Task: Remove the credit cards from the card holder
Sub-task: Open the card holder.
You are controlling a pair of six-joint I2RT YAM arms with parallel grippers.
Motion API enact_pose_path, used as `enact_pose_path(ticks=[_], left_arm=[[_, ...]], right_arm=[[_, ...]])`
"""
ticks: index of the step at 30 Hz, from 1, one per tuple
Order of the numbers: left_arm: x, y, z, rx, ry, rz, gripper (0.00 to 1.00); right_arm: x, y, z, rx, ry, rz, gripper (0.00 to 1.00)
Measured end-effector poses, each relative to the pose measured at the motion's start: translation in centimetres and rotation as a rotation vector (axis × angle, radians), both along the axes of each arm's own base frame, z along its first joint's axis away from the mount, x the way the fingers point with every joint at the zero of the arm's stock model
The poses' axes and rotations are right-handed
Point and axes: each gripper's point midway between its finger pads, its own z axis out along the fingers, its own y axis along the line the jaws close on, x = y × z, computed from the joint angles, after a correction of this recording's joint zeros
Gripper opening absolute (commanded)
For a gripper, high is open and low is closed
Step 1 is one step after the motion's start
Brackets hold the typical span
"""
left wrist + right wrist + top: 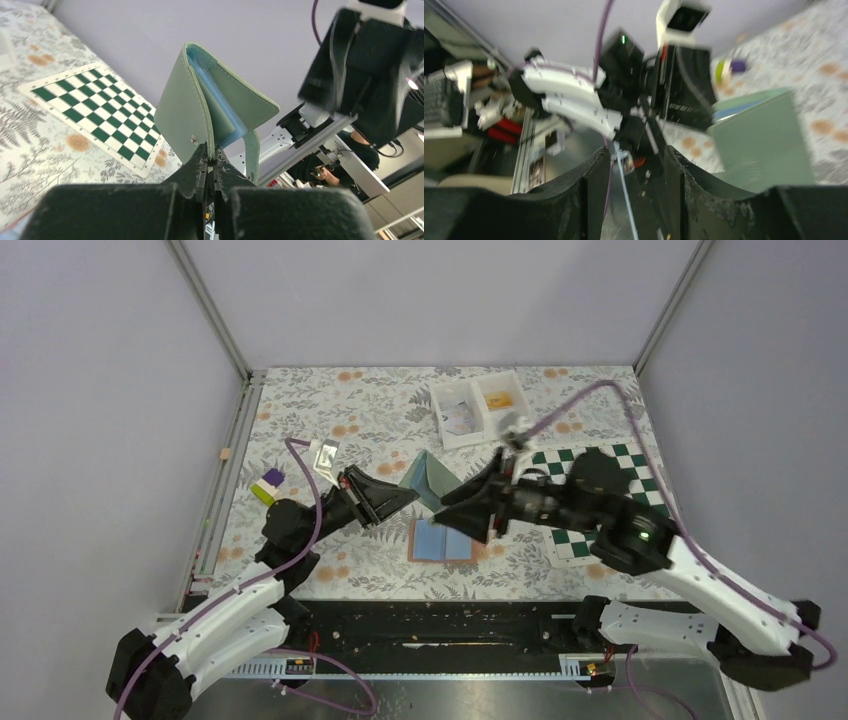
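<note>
Card holder (182, 107), pocket contents indiscernible

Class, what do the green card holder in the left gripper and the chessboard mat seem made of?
Green card holder: likely leather or faux leather, matte, with stitched edges and snap stud. Chessboard mat: thin printed sheet, perhaps paper or vinyl; lies flat.

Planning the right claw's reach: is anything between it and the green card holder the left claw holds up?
Nothing visible does. The right claw is open and close by; the card holder sits just off to one side of its opening, pinched by its cover in the left claw.
</note>
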Motion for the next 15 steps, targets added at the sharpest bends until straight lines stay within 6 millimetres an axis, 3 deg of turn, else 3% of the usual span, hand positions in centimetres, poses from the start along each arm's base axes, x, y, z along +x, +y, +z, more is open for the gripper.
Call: enact_pose_path(ticks=[4,7,11,15], left_arm=[[0.9,0.2,-0.9,0.036,0.069,0.047,0.0],[1.1,0.6,-1.0,0.035,0.078,0.075,0.0],[1.0,1.1,-0.3,0.014,0.063,0.095,0.0],[0.9,1.1,-0.1,0.007,0.061,0.095,0.0]], right_arm=[[-0.8,4.7,-5.7,-0.158,0.091,0.092,0.5],[-0.3,6.1,-8.5,-0.241,0.124,0.059,0.53],[2.4,4.8,-9.5,-0.28,0.087,-0.107,0.65],[5.0,1.4,-8.7,-0.31,-0.003,-0.303,0.7]])
